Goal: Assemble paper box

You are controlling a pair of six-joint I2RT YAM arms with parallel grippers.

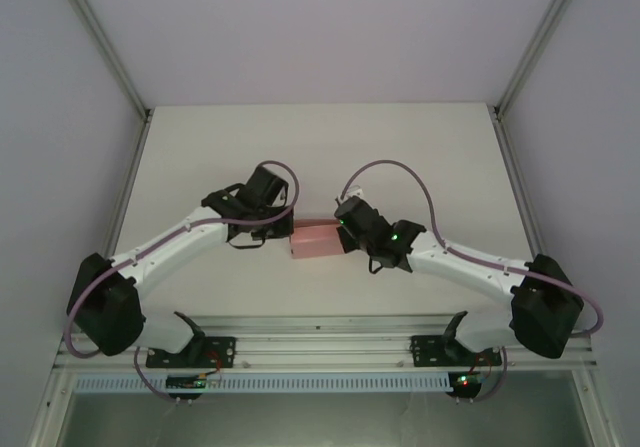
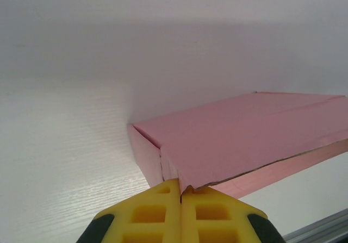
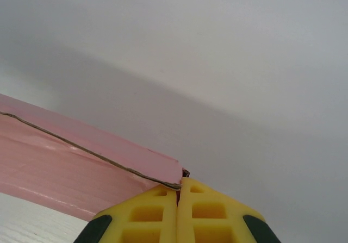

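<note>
The paper box (image 1: 315,239) is a small pink card box lying flat in the middle of the white table (image 1: 320,147), between the two grippers. My left gripper (image 1: 288,229) is at its left end. In the left wrist view the yellow fingers (image 2: 157,210) are pressed together, and the left gripper (image 2: 180,187) pinches the near corner of the box's lid (image 2: 244,134), which stands slightly raised over the side wall. My right gripper (image 1: 346,233) is at the right end. There the right gripper (image 3: 179,184) is shut on the corner edge of the pink box (image 3: 70,167).
An aluminium rail (image 1: 320,327) runs along the table's near edge, also seen as the rail (image 2: 321,229) in the left wrist view. Pale walls enclose the table at left, right and back. Bare tabletop lies beyond the box toward the back wall.
</note>
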